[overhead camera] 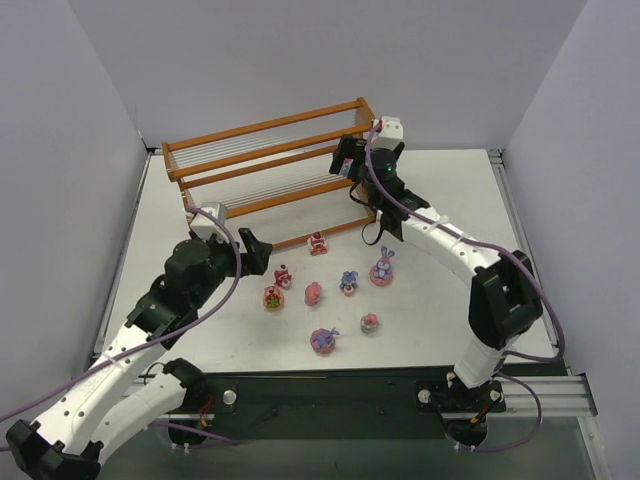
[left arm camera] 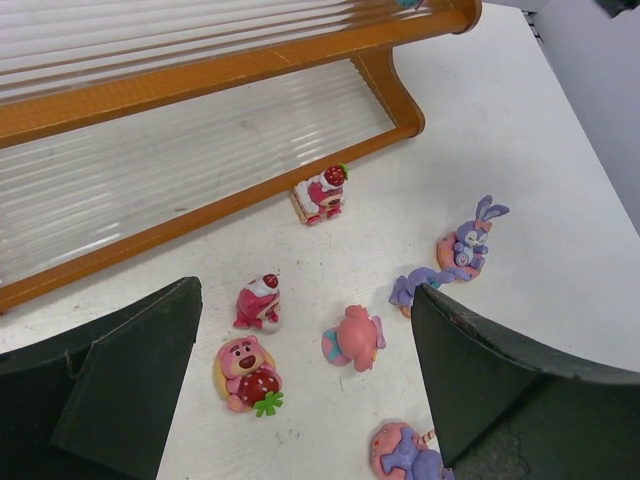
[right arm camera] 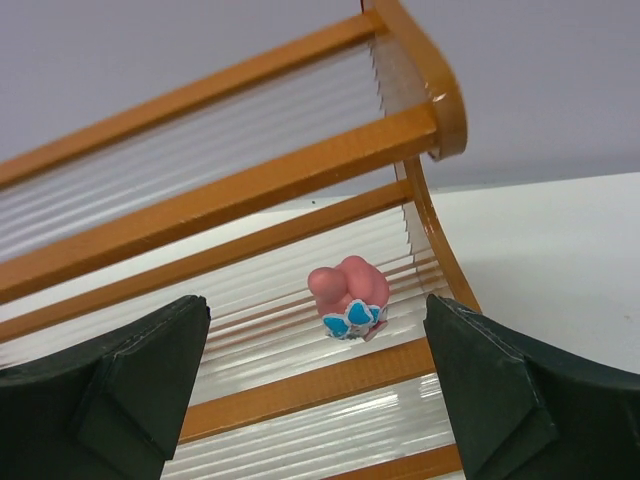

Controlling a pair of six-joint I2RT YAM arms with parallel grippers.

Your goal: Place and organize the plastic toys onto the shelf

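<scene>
R gripper (overhead camera: 347, 158): jaws wide apart, nothing between the fingers (right arm camera: 130, 390). Just ahead of them a pink toy w/ blue bow (right arm camera: 348, 295) sits on the middle tier's pale rods, untouched, close to the 3 o'clock end frame of the shelf (overhead camera: 265, 150). L gripper (overhead camera: 258, 250): also gaping, empty, hanging over the table (overhead camera: 460, 180) in front of the shelf's bottom rail. Its wrist cam looks down on loose toys. Strawberry bear (left arm camera: 248, 372) is at 6 o'clock, a small pink-red figure (left arm camera: 262, 300) just beyond it, and a round pink one (left arm camera: 352, 338) mid-frame. Purple bunny (left arm camera: 468, 240) is at 3, and the cake-block toy (left arm camera: 322, 195) at 12 near the rail. Top cam: eight toys on the table in a loose cluster btwn the arms. Two of them, a small pink one (overhead camera: 370, 323) and a pink-purple one (overhead camera: 324, 341), lie nearest the bases at 6.
</scene>
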